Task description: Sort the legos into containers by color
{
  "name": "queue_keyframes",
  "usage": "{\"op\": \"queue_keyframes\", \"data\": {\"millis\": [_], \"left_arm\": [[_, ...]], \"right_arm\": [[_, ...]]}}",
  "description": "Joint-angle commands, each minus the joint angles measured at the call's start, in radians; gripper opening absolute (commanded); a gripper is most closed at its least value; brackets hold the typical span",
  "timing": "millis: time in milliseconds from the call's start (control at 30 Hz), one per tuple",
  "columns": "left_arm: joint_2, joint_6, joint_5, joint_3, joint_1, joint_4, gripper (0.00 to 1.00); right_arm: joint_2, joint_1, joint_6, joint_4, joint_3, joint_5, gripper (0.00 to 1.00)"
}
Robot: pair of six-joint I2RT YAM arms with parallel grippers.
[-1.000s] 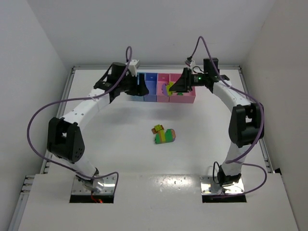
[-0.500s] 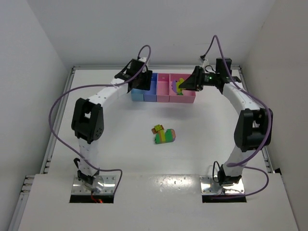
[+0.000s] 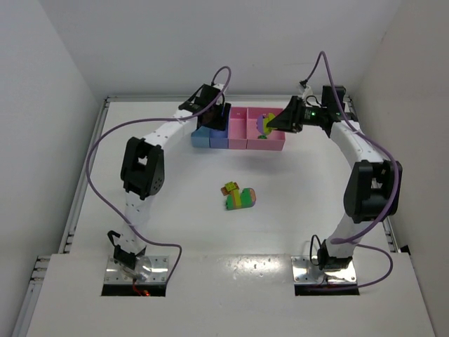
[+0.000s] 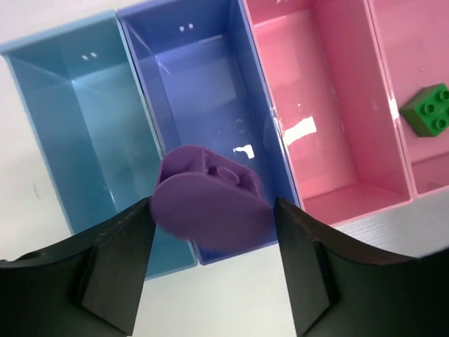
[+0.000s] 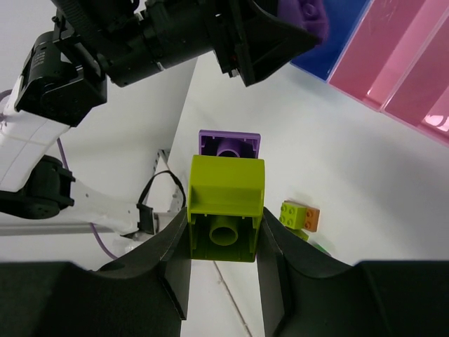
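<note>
Opening left gripper (image 4: pixel 212 210) lets go of a purple lego (image 4: pixel 207 200), hiding the near wall of the blue-purple bin (image 4: pixel 196 84); right gripper (image 5: pixel 223 223) pinches a lime-purple stack (image 5: pixel 226 186) tight — both have shifted toward 3 o'clock.

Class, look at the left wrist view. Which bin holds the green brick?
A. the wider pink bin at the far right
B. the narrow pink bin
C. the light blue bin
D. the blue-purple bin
A: the green brick lies on the floor of the wider pink bin, right of the wall dividing the two pink ones.
</note>
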Motion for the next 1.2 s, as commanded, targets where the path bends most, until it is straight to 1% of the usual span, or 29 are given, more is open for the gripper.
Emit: {"op": "queue_keyframes", "data": {"millis": [0,100,133,167,200,233,300,333,433,500,533,600,800,867,1000,1167], "left_arm": [[-0.013,0.003,0.037,0.044,-0.003,-0.008,0.74],[-0.083,-0.060,0.177,0.008,0.039,0.062,0.75],[-0.100,-0.079,0.270,-0.008,0.065,0.075,0.89],[-0.117,-0.094,0.306,-0.020,0.074,0.085,0.97],[-0.151,-0.103,0.353,-0.034,0.088,0.085,0.99],[-0.168,-0.103,0.487,-0.045,0.097,0.085,0.99],[-0.214,-0.122,0.632,-0.092,0.112,0.137,0.99],[-0.260,-0.134,0.773,-0.156,0.122,0.159,0.99],[-0.315,-0.180,0.977,-0.262,0.143,0.205,0.96],[-0.335,-0.194,1.025,-0.308,0.143,0.234,0.93],[-0.344,-0.194,1.038,-0.347,0.143,0.234,0.93],[-0.367,-0.218,1.073,-0.381,0.143,0.285,0.93],[-0.377,-0.266,1.154,-0.401,0.134,0.331,0.92],[-0.377,-0.277,1.180,-0.401,0.134,0.343,0.91],[-0.377,-0.315,1.252,-0.422,0.134,0.418,0.90],[-0.386,-0.315,1.331,-0.456,0.134,0.428,0.90]], "right_arm": [[-0.032,-0.001,-0.011,0.011,0.000,-0.006,0.00],[-0.032,-0.001,-0.011,0.022,0.000,-0.015,0.00],[-0.022,-0.001,-0.011,0.022,0.000,-0.015,0.00],[-0.022,0.010,-0.011,0.022,0.000,-0.015,0.00],[-0.022,0.010,-0.011,0.022,0.000,-0.026,0.00],[-0.013,0.019,-0.011,0.031,0.000,-0.026,0.00],[-0.013,0.019,-0.011,0.042,0.009,-0.052,0.00],[-0.001,0.033,0.002,0.042,0.009,-0.061,0.00],[0.008,0.062,0.024,0.082,0.019,-0.109,0.00],[0.019,0.077,0.085,0.154,0.019,-0.152,0.00],[0.019,0.094,0.105,0.172,0.019,-0.163,0.00],[0.028,0.118,0.133,0.198,0.019,-0.185,0.00],[0.028,0.169,0.193,0.247,0.009,-0.219,0.00],[0.028,0.169,0.193,0.258,0.009,-0.219,0.00],[0.028,0.169,0.193,0.267,0.000,-0.219,0.00],[0.038,0.169,0.193,0.267,-0.009,-0.219,0.00]]}}
